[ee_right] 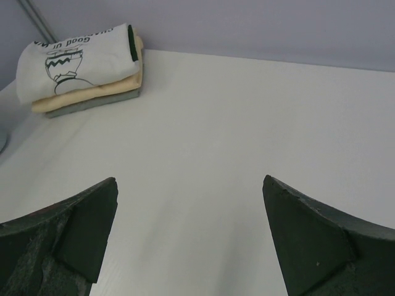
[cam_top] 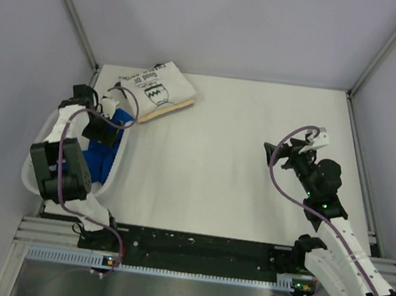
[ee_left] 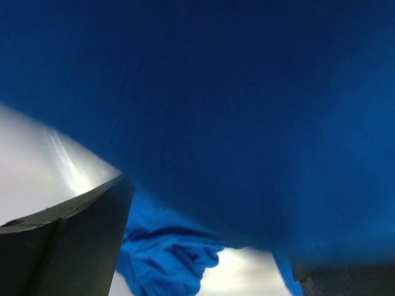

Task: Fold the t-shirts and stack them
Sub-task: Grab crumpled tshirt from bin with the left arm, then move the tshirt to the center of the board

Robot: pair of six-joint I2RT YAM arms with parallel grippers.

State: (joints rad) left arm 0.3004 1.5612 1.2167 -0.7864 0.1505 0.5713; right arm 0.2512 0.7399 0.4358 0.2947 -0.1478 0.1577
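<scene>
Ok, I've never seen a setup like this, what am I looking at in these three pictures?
Two robot arms are bolted to a white table. One picture looks down from above; the others come from a camera on each wrist. The left gripper, jaws apart, is in a white plastic basket against a crumpled royal blue t-shirt; no grasp shows. The right gripper hangs open and empty. At the far left corner lies a folded stack: a white t-shirt with a black drawing on top, cream cloth and grey cloth below.

Blue shirt (ee_left: pixel 234 111) in soft matt cloth, smooth matt table (ee_right: pixel 210 160)
</scene>
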